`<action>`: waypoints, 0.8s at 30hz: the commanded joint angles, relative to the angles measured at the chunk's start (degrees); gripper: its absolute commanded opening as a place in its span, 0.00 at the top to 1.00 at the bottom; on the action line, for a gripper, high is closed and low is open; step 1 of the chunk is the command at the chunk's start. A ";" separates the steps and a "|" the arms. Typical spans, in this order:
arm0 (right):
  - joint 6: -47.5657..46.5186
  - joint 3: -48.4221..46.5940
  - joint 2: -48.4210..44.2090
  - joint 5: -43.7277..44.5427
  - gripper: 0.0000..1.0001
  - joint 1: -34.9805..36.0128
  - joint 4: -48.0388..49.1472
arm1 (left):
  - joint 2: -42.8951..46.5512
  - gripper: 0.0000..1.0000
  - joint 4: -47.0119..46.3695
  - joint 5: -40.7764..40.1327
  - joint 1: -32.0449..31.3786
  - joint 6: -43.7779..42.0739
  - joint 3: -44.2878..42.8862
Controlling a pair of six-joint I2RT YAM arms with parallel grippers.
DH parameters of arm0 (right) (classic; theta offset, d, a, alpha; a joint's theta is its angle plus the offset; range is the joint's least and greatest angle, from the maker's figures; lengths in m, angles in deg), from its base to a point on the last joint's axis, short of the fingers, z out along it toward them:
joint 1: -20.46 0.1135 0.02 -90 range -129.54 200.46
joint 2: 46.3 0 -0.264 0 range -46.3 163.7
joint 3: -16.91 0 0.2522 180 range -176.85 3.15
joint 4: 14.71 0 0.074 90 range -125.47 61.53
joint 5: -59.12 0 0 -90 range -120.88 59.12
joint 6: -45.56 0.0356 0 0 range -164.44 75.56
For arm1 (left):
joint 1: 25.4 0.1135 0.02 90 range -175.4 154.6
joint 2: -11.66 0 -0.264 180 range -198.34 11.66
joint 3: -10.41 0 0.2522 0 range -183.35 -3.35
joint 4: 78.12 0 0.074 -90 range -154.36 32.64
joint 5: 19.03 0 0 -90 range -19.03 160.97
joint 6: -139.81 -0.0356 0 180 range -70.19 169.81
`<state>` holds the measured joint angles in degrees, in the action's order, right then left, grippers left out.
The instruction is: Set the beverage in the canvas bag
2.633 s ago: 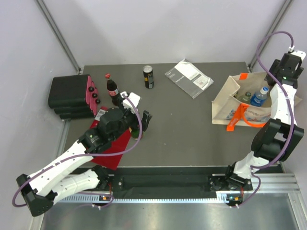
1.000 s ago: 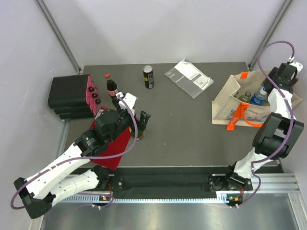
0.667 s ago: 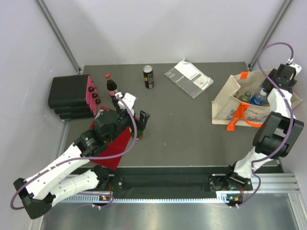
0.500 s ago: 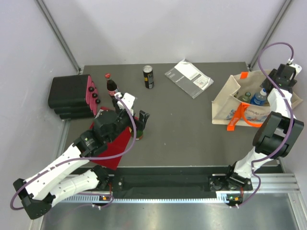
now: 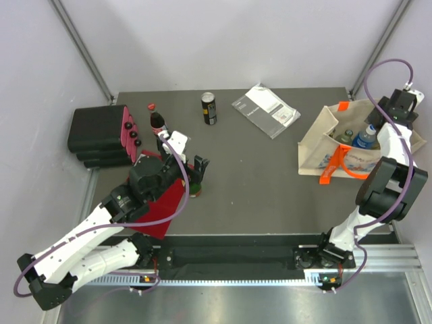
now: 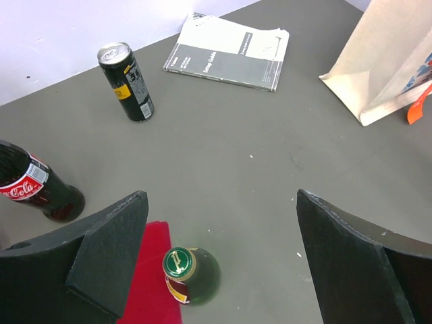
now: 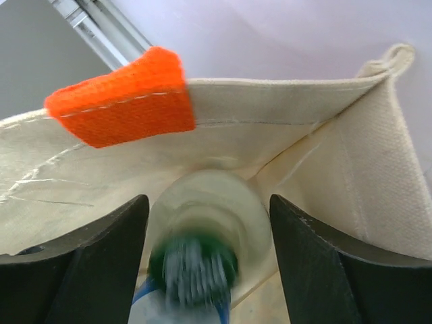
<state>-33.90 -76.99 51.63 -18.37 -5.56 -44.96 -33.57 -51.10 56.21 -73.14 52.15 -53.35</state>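
Observation:
The canvas bag (image 5: pixel 317 138) stands open at the table's right edge, beige with orange handles (image 7: pixel 121 98). My right gripper (image 7: pixel 209 270) hangs inside its mouth, open. Between its fingers a bottle with a green cap (image 7: pixel 202 223) shows motion-blurred, with a gap to the right finger. From above, this beverage (image 5: pixel 365 137) sits in the bag beside another bottle (image 5: pixel 346 137). My left gripper (image 6: pixel 223 256) is wide open above a green glass bottle (image 6: pixel 191 275) standing at the edge of a red cloth (image 6: pixel 152 283).
A cola bottle (image 5: pixel 158 123) and a black can (image 5: pixel 209 108) stand at the back left. A grey booklet (image 5: pixel 265 110) lies at the back middle. A black case (image 5: pixel 98 135) with pink-capped items sits at the far left. The red cloth (image 5: pixel 165 206) lies under my left arm.
My right gripper's jaws have widened around the green-capped bottle inside the bag, and the bottle now looks blurred. My left gripper has risen slightly, over the green bottle.

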 commanded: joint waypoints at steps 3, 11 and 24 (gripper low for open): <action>0.70 -4.68 -0.55 -0.65 0.24 0.01 -0.30 | 0.94 0.05 -2.80 -1.06 -0.24 -0.68 0.34; 0.44 -9.58 -1.42 -1.79 0.26 0.01 -4.33 | 1.20 0.05 -2.88 -1.41 -0.24 -0.59 0.43; 0.79 -21.12 -11.87 -8.46 0.26 4.91 -12.09 | 0.67 0.05 -2.97 -1.85 -0.24 -0.77 0.43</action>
<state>-33.70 -96.81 47.19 -22.59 -4.22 -57.77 -33.44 -51.12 55.07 -73.19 51.76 -53.35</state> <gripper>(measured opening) 0.736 0.950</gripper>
